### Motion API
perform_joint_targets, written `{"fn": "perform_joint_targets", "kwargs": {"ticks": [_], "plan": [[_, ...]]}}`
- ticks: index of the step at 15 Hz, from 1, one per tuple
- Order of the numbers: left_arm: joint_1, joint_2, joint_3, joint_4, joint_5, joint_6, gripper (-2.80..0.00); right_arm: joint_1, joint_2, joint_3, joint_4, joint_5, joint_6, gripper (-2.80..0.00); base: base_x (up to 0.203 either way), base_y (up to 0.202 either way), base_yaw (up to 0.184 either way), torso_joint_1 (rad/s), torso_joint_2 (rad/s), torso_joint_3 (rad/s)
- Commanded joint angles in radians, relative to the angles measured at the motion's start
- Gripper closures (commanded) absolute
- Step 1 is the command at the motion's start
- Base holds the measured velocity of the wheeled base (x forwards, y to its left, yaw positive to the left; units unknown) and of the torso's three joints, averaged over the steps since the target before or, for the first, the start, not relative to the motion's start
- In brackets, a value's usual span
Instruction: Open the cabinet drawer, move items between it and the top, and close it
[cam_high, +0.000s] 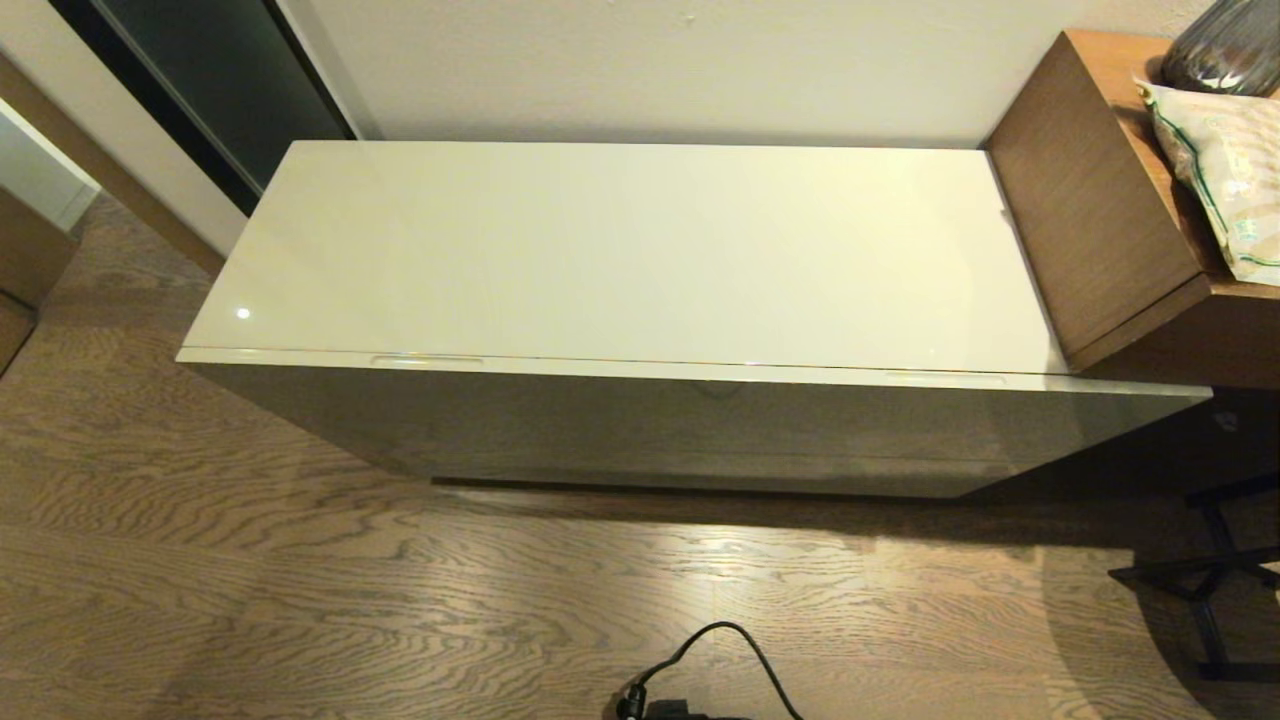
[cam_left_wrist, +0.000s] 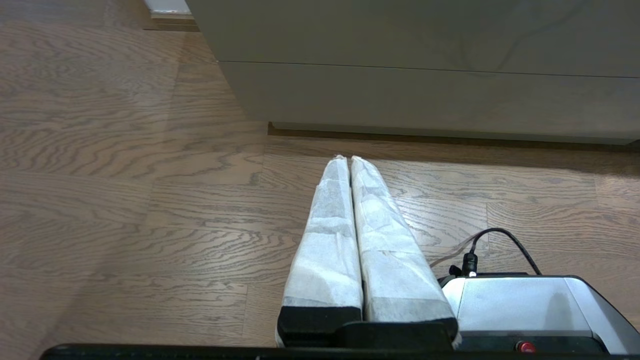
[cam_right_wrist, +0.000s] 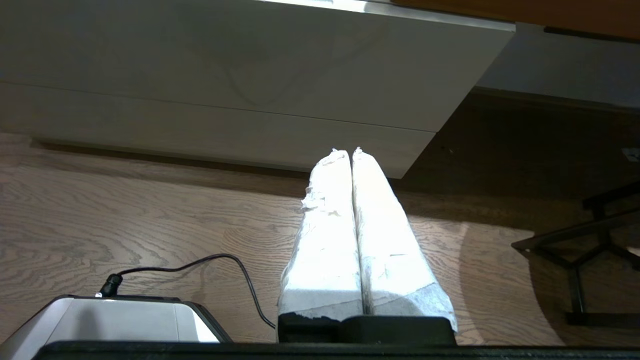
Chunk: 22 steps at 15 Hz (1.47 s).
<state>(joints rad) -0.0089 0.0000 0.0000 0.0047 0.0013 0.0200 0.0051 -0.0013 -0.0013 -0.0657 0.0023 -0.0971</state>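
Note:
The cabinet drawer (cam_high: 700, 420) is closed, its glossy beige front flush under the top (cam_high: 620, 250), a bare cream slab with nothing on it. Two slim handle slots (cam_high: 427, 360) sit along the drawer's upper edge. No slippers show anywhere. Neither arm appears in the head view. My left gripper (cam_left_wrist: 348, 159) is shut and empty, its white-wrapped fingers (cam_left_wrist: 330, 235) pressed together low over the floor, short of the cabinet front (cam_left_wrist: 425, 95). My right gripper (cam_right_wrist: 349, 151) is also shut and empty, pointing at the cabinet's lower right corner (cam_right_wrist: 400, 160).
A taller brown wooden desk (cam_high: 1100, 190) abuts the cabinet's right end, carrying a printed packet (cam_high: 1225, 170) and a dark vase (cam_high: 1225, 45). A black metal frame (cam_high: 1200, 580) stands on the floor at right. My base with a black cable (cam_high: 720, 660) lies in front.

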Motion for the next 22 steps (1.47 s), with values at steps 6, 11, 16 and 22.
{"fn": "perform_joint_targets", "kwargs": {"ticks": [6, 11, 16, 22], "plan": [[0.0, 0.0, 0.0, 0.0, 0.0, 0.0, 0.0, 0.001, 0.0, 0.0, 0.0, 0.001, -0.007, 0.0, 0.0, 0.0, 0.0, 0.0, 0.0, 0.0], [0.0, 0.0, 0.0, 0.0, 0.0, 0.0, 0.0, 0.001, 0.0, 0.0, 0.0, 0.001, -0.007, 0.0, 0.0, 0.0, 0.0, 0.0, 0.0, 0.0], [0.0, 0.0, 0.0, 0.0, 0.0, 0.0, 0.0, 0.001, 0.0, 0.0, 0.0, 0.001, -0.009, 0.0, 0.0, 0.0, 0.0, 0.0, 0.0, 0.0], [0.0, 0.0, 0.0, 0.0, 0.0, 0.0, 0.0, 0.0, 0.0, 0.0, 0.0, 0.001, -0.009, 0.0, 0.0, 0.0, 0.0, 0.0, 0.0, 0.0]]}}
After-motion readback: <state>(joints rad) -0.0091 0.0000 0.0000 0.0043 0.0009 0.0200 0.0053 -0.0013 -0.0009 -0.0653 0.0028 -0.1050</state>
